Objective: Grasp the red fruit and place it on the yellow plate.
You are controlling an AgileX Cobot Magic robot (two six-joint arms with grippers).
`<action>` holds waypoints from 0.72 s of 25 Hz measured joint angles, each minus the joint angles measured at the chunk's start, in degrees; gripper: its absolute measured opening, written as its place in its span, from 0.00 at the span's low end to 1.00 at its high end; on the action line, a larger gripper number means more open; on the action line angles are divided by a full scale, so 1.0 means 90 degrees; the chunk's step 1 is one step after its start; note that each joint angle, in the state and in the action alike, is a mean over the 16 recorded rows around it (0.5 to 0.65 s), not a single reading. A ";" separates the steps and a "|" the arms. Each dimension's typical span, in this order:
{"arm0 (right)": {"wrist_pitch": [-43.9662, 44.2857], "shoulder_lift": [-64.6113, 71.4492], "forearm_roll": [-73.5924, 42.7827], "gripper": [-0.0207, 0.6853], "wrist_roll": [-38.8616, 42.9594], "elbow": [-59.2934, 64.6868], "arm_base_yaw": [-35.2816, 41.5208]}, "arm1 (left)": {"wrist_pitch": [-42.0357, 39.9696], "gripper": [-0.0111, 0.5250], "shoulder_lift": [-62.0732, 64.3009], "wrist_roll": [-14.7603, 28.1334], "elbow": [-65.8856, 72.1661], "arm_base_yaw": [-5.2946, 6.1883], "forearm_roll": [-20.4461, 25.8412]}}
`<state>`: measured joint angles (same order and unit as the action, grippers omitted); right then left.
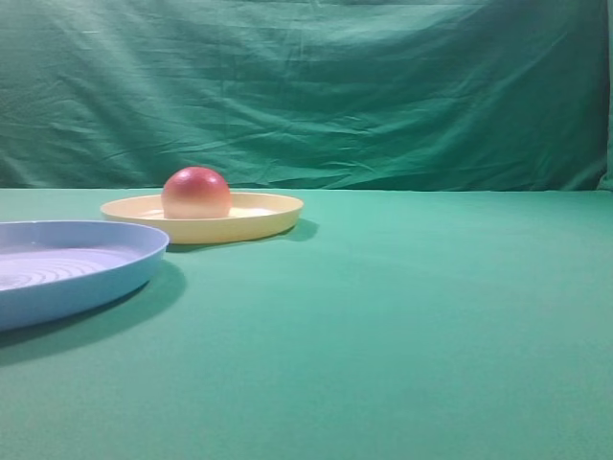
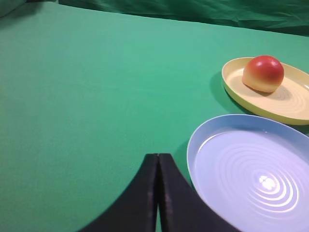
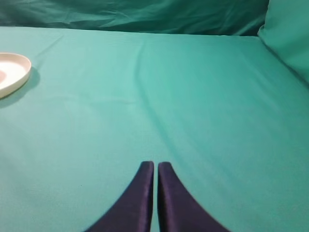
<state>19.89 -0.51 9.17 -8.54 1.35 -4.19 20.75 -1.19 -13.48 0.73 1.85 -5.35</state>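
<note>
On a green cloth-covered tabletop (image 1: 412,316), the red fruit (image 1: 195,194) sat on the yellow plate (image 1: 259,218), toward the plate's left side in the high view. It stood dome side up, red on top and fading to pale cream at its base, touching the plate's floor and held by nothing. A light blue plate (image 1: 67,273) with ridged rings lay just beside the yellow plate, nearer the camera and to the left, its edge cut off by the frame. A wrinkled green cloth backdrop (image 1: 316,86) hung behind the tabletop.

From the left wrist view, the left hand (image 2: 158,159) showed as two dark fingertips pressed together with no gap, holding nothing. It hovered over bare cloth, just beside the rim of the blue plate (image 2: 251,174). Beyond that, the yellow plate (image 2: 289,104) carried the fruit (image 2: 263,73) near its far left edge.

From the right wrist view, the right hand (image 3: 155,166) was likewise closed, its dark fingertips nearly touching and empty. It was over open green cloth, well apart from the yellow plate (image 3: 14,72), of which only an edge showed at the far left.
</note>
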 joint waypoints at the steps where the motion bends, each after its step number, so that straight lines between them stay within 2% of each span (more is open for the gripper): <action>1: 0.0032 0.0000 -0.0018 0.03 -0.0002 0.0012 0.0000 | 0.0000 0.02 0.0000 0.0000 0.0000 0.0000 0.0000; 18: 0.0234 0.0000 -0.0132 0.03 -0.0010 0.0014 0.0000 | 0.0000 0.02 0.0000 0.0000 0.0000 0.0000 0.0000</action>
<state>22.00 -0.51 7.99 -8.63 1.47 -4.19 20.75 -1.19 -13.48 0.73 1.85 -5.35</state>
